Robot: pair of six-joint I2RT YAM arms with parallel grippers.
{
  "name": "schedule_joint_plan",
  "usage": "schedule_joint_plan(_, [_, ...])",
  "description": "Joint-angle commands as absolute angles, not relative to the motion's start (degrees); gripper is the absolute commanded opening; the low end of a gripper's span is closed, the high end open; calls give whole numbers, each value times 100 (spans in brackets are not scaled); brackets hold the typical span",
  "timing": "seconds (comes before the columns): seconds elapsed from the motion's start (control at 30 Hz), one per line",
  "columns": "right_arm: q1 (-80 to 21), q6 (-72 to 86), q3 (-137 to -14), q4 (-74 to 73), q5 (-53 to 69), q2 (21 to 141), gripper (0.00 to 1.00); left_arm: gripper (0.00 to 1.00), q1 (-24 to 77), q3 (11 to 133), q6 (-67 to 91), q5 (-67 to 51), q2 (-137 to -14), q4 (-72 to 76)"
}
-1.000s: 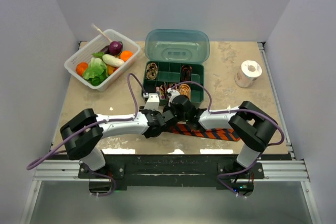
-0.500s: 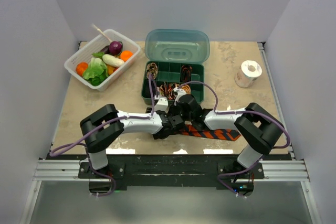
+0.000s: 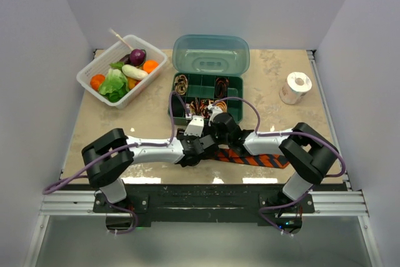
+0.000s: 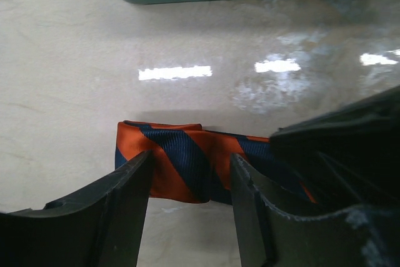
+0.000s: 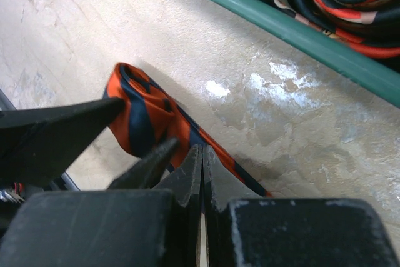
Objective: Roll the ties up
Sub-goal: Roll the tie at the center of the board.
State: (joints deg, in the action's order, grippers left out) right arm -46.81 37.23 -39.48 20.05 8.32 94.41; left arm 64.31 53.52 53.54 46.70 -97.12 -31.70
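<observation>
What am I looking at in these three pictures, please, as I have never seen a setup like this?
Two robot arms are bolted at a table's near edge. One picture looks down from above. The other two come from a camera on each wrist. On the table sit a basket of vegetables, a green compartment box holding coiled ties, and a white paper roll. The left claw is open around the rolled end of an orange-and-navy striped tie. The right claw, fingers nearly together, sits at its flat strip.
</observation>
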Motion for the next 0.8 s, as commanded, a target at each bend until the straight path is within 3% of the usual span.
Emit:
schedule_joint_plan(0.0, [-4658,3612,-3902,2083,809,9255,0,57,6460,5107,5212,3921,-9457,-2101])
schedule_joint_plan(0.77, [-4824,3656,-4236,2698,1767,9290,0,54,6363,4324,5431,3516,-8297,-1670])
